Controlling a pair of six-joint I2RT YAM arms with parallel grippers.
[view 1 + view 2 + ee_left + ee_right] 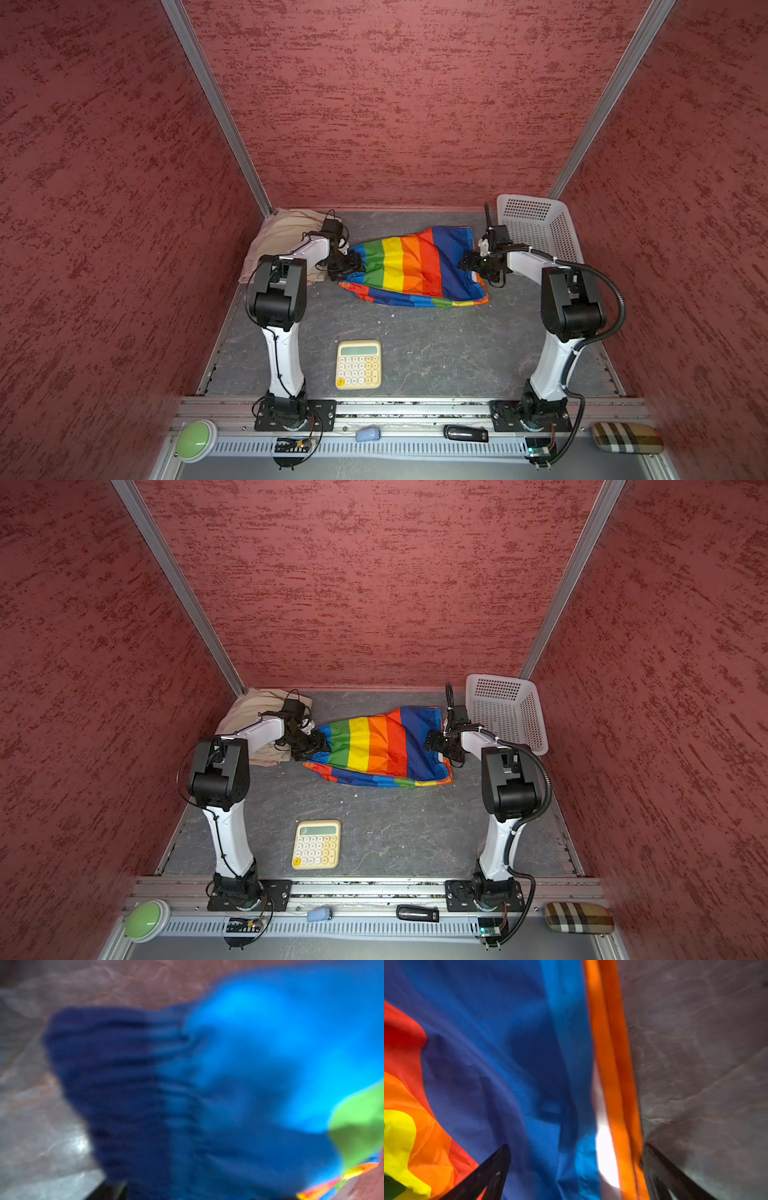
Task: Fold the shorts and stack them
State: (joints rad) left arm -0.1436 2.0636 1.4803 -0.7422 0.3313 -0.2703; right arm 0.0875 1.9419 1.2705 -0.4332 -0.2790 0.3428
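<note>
The rainbow shorts (411, 266) (374, 746) lie spread across the back middle of the grey table. My left gripper (352, 266) (318, 744) is at their left end, where the cloth bunches. In the left wrist view the dark blue gathered waistband (116, 1084) covers the left middle of the picture, blurred, and hides the jaws. My right gripper (471, 264) (576, 1159) is open over the right end. One of its fingers (496, 1167) is above the blue panel (488, 1064) and the other is above bare table past the orange hem (612, 1064). Beige shorts (282, 232) lie crumpled in the back left corner, partly behind the left arm.
A white perforated basket (536, 224) stands tilted in the back right corner, just behind the right arm. A cream calculator (358, 364) lies at the front middle of the table. A green button (195, 440) and a plaid case (626, 436) sit on the front rail.
</note>
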